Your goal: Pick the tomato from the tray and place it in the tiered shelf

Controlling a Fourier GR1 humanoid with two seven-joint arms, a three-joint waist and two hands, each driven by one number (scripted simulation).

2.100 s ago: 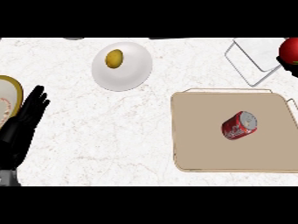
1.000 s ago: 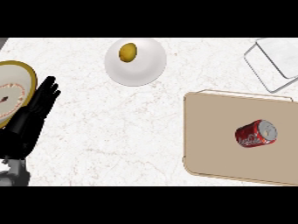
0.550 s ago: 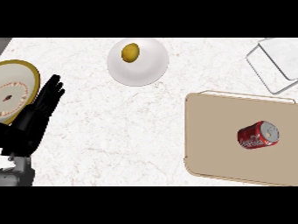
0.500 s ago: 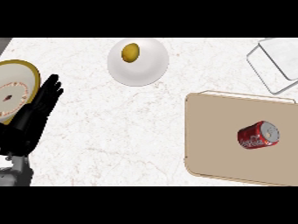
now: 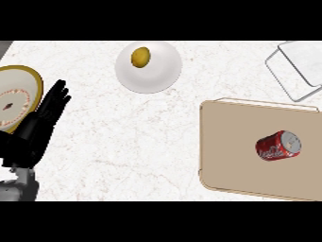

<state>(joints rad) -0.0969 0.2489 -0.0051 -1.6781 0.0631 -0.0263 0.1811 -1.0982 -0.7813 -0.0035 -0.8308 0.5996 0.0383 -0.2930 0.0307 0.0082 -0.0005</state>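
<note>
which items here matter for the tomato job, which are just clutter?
Job: tray; tiered shelf, top right. No tomato in view.

Clutter: red can standing on the tray; white plate with a yellowish item; gold-rimmed plate at left. Left robot hand rests open beside it.

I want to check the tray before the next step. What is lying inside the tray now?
Only a red can stands upright in the tray. No tomato shows there. The tray's right edge is cut off by the view.
</note>
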